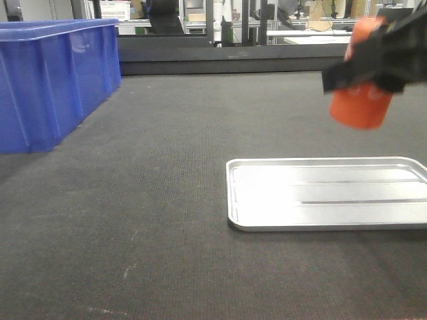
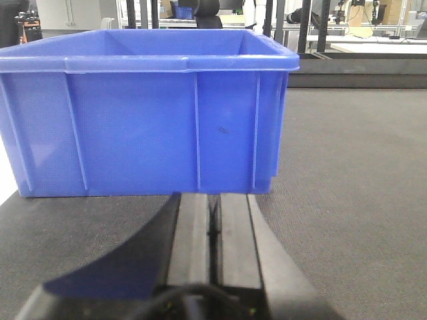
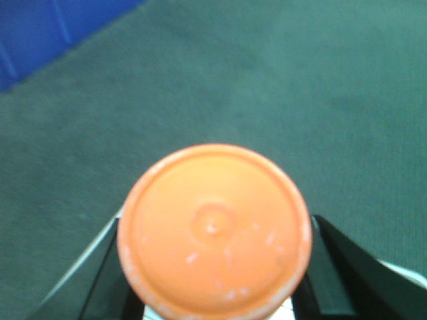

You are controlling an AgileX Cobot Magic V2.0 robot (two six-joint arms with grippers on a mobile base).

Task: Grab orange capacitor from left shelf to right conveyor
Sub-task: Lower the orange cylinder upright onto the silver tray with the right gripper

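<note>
While the orange capacitor (image 1: 360, 107) is pinched between the black jaws of the right gripper (image 1: 368, 67), it is seen at 2 o'clock in the front view, clear of the right conveyor (image 1: 153, 200); a silver tray (image 1: 327, 193) is noted at 4 o'clock, lying flat on the belt beneath it; a blue bin (image 1: 53, 80) is recorded at 10 o'clock; the capacitor's round end face fills the right wrist view; the left gripper (image 2: 213, 227) is seen with jaws pressed together, low over the belt, facing the bin wall.
</note>
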